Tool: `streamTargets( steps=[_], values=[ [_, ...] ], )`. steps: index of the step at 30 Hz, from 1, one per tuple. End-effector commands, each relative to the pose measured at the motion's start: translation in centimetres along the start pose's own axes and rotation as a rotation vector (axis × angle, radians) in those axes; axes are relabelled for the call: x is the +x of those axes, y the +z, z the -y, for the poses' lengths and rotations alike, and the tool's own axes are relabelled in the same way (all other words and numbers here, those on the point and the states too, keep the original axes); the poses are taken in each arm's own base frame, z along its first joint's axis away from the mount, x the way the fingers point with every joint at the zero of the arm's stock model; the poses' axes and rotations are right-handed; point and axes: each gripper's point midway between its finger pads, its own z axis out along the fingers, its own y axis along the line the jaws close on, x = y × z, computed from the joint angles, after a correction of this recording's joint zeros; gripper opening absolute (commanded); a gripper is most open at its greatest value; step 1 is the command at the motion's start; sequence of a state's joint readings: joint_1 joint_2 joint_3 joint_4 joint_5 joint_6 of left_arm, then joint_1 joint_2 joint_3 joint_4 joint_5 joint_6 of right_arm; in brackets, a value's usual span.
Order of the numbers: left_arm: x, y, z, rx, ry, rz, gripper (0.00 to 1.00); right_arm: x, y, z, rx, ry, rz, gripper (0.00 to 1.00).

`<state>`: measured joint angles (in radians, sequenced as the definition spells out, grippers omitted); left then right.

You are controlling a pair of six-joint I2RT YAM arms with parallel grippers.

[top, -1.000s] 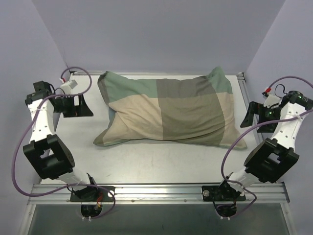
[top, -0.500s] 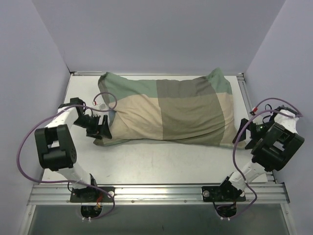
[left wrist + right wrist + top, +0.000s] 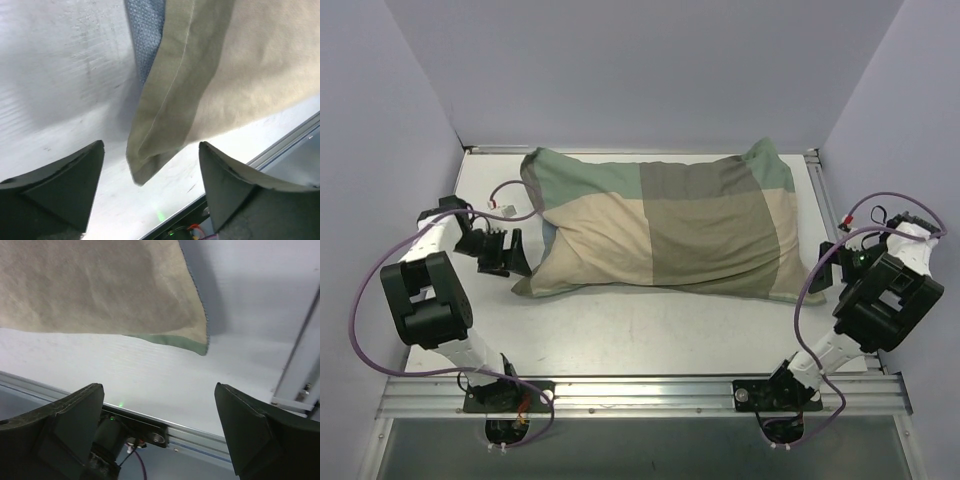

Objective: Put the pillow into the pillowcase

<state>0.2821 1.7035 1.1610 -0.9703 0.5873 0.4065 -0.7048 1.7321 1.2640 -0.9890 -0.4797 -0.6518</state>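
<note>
The pillowcase (image 3: 665, 225) lies plump and full across the middle of the table, with tan, olive and pale green panels. No white pillow shows in any view. My left gripper (image 3: 506, 255) is open and empty just left of the case's near-left corner, apart from it. In the left wrist view that olive corner (image 3: 165, 135) hangs between and beyond my open gripper (image 3: 150, 187), with blue-grey cloth (image 3: 147, 35) behind it. My right gripper (image 3: 826, 266) is open and empty just right of the case's near-right corner. The right wrist view shows that tan corner (image 3: 110, 285) ahead of the open gripper (image 3: 160, 427).
The white table (image 3: 640, 330) is boxed in by lilac walls on three sides. An aluminium rail (image 3: 640, 385) runs along the near edge and shows in the right wrist view (image 3: 200, 437). Another rail (image 3: 817, 180) runs along the right side.
Both arms came down from their raised spots at the sides to the case's near corners. Since half a second ago the left gripper has drawn back a little to the left.
</note>
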Motion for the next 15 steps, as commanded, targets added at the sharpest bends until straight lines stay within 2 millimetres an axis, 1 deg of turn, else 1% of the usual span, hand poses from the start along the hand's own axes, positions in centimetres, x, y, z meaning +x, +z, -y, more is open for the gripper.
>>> streamTargets(
  steps=[1,2,3,5,6,7,10,11,12,13,14,15],
  values=[
    [-0.7,-3.0,1.1,-0.003,0.159,0.031,0.90,0.2,-1.4,1.0,0.092,-0.116,-0.030,1.00],
    [-0.4,-2.9,0.7,-0.022,0.168,0.015,0.93,-0.1,-0.8,0.8,0.087,-0.115,-0.047,1.00],
    [-0.2,-2.6,0.3,-0.026,0.173,0.000,0.97,-0.4,0.2,1.2,0.078,-0.106,-0.065,1.00],
    [-0.2,-2.1,0.0,-0.024,0.174,-0.019,0.97,-1.0,1.2,1.1,0.077,-0.112,-0.091,1.00],
    [0.1,-1.3,-0.2,-0.014,0.156,-0.045,0.97,-1.2,1.7,1.0,0.078,-0.120,-0.103,1.00],
    [0.3,-0.7,0.0,-0.002,0.159,-0.063,0.97,-1.3,2.3,1.0,0.073,-0.128,-0.119,1.00],
    [1.9,1.5,0.4,0.035,0.131,-0.134,0.97,-1.3,3.6,-0.1,0.052,-0.180,-0.158,1.00],
    [2.1,1.9,0.6,0.043,0.127,-0.141,0.97,-0.8,4.1,-0.6,0.033,-0.188,-0.171,1.00],
    [2.3,2.6,0.9,0.064,0.118,-0.144,0.97,-0.8,4.4,-1.1,0.020,-0.205,-0.173,0.99],
    [2.7,3.1,1.1,0.076,0.113,-0.156,0.97,-0.6,4.5,-1.4,0.012,-0.207,-0.178,0.93],
    [3.0,3.7,1.4,0.088,0.097,-0.179,0.94,-0.2,4.8,-1.7,-0.003,-0.206,-0.185,0.86],
    [3.0,3.9,1.6,0.092,0.094,-0.188,0.83,0.0,4.9,-1.9,-0.014,-0.200,-0.188,0.77]
  ],
)
